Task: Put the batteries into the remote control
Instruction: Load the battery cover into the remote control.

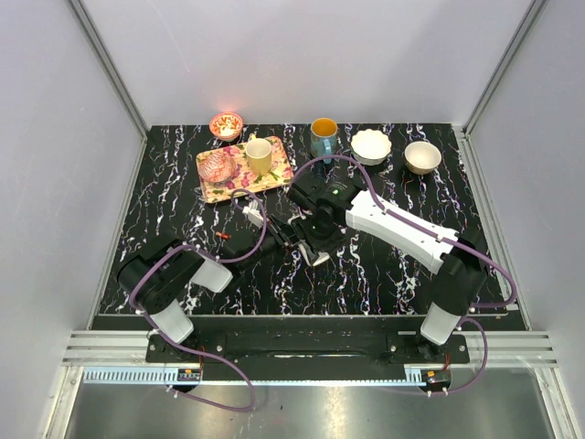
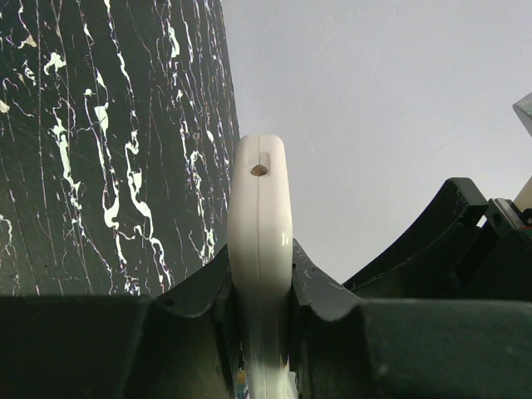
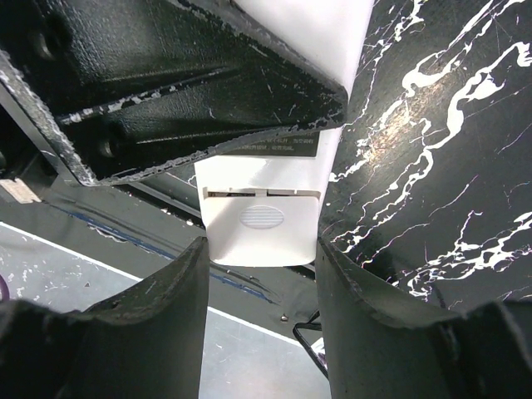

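Left gripper [image 2: 260, 287]: pinching the remote control [image 2: 259, 241] edge-on, a black finger [image 2: 199, 291] pressed to each flat face; the white handset stands up the middle of the left wrist view, a small hole near its top end. Right gripper [image 3: 259, 262]: fingers [image 3: 170, 291] flank the handset's lower end, level with its side edges; whether they press on it cannot be told. In that view the remote's back faces the camera, showing a ribbed cover panel [image 3: 262, 214]. In the top view both grippers meet at centre frame above the black marbled table [image 1: 384, 274]; a red battery [image 1: 222, 236] lies on the table left of them, well apart, too small to detail. Floral tray [image 1: 274, 174] at upper centre.
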Motion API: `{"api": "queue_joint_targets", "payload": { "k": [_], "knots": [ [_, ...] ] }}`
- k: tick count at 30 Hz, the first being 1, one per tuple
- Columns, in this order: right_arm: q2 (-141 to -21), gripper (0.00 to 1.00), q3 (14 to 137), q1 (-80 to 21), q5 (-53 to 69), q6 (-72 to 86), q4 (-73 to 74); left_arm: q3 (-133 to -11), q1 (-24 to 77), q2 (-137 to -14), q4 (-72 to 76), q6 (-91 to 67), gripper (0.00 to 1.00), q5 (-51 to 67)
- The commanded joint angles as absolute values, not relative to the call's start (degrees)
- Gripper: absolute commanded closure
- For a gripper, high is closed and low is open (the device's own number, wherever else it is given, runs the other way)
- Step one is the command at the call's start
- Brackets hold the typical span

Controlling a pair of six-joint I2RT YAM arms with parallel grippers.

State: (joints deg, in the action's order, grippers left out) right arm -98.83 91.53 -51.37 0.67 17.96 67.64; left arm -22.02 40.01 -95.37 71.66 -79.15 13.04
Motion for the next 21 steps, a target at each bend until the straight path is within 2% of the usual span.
{"api": "queue_joint_targets", "payload": {
  "k": [1, 21],
  "knots": [
    [-99.14, 1.00, 93.16, -51.86, -1.49, 16.96, 67.59, -22.41, 40.52, -94.75, 95.36, -79.10, 1.00, 11.95],
    [-97.38, 1.00, 91.50, -50.45, -0.27, 18.28, 64.51, -23.12, 41.84, -93.43, 95.36, -78.40, 1.00, 13.71]
  ]
}}
